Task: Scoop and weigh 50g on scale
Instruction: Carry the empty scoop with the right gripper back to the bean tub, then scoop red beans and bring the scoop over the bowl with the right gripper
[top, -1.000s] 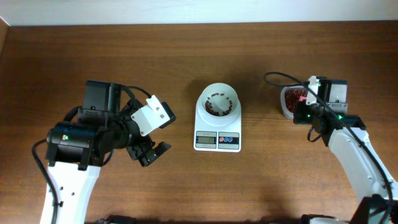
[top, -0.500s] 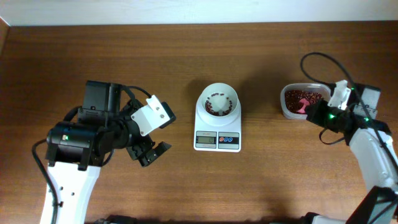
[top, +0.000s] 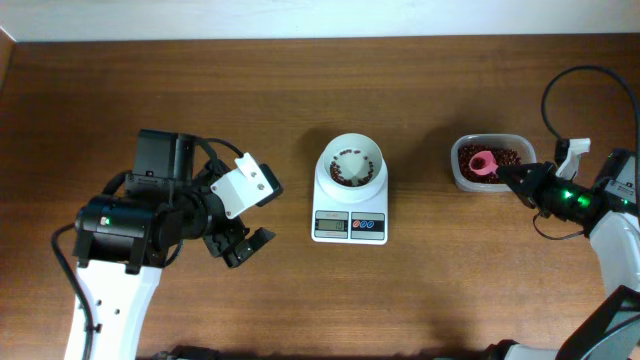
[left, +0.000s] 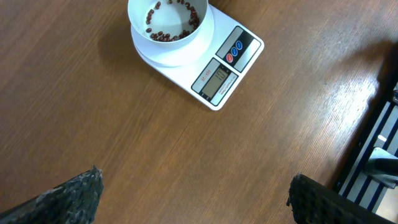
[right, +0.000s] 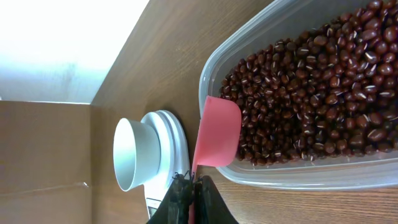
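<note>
The white scale (top: 350, 226) stands mid-table with its round bowl (top: 350, 165) holding a thin layer of red-brown beans (left: 168, 22). Right of it, a clear tub (top: 462, 176) is filled with more beans (right: 311, 93). My right gripper (top: 518, 176) is shut on the handle of a pink spoon (right: 217, 134). The spoon's scoop (top: 483, 163) hangs over the tub's near end, just above the beans. My left gripper (top: 242, 246) is open with nothing in it, left of the scale. Its fingertips (left: 81, 193) frame bare wood.
The tub's rim (right: 298, 175) lies close in front of my right fingers. The scale (right: 169, 144) and bowl (right: 134, 155) show beyond it in the right wrist view. The table's far edge meets a pale wall (top: 320, 15). A black cable (top: 560, 90) loops above my right arm.
My right arm has turned its gripper while staying by the tub, and the pink spoon now points left over the beans. The left arm has not moved.
</note>
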